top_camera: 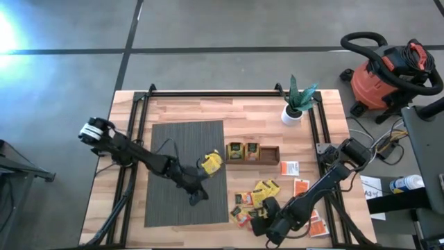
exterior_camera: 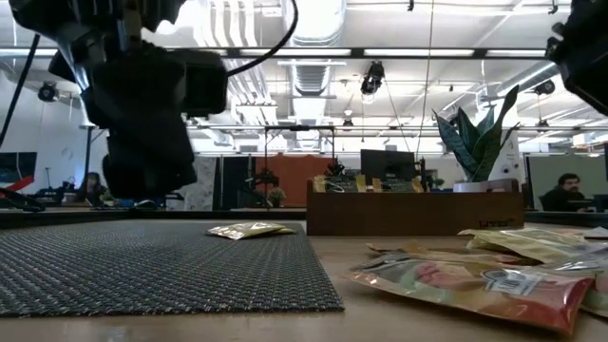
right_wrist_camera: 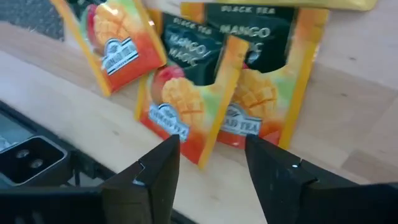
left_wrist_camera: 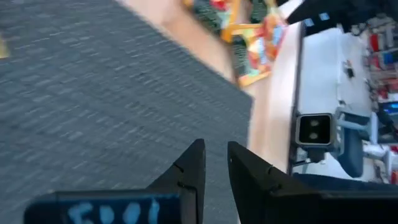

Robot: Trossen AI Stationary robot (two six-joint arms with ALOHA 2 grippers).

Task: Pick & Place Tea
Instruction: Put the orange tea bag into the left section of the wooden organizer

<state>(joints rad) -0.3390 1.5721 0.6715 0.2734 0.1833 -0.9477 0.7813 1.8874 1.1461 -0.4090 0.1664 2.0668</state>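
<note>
Several small tea sachets [top_camera: 255, 198], yellow and orange, lie in a loose pile on the wood near the table's front edge. Two overlapping yellow sachets lie flat at the right edge of the grey mat [top_camera: 184, 149]. The brown wooden tray [top_camera: 270, 154] beyond holds two more upright. My right gripper [right_wrist_camera: 211, 152] stands open, slanting down over the near side of the pile, with an orange mango sachet [right_wrist_camera: 186, 118] below its fingertips. My left gripper [left_wrist_camera: 216, 158] hovers over the mat's near right part, its fingers a narrow gap apart with nothing between them.
A potted plant [top_camera: 295, 104] stands at the far right corner. More orange and white sachets [top_camera: 302, 186] lie on the wood right of the pile. A black frame [top_camera: 229, 94] runs along the table's sides and far edge. A red shop vacuum [top_camera: 388, 69] stands off the table.
</note>
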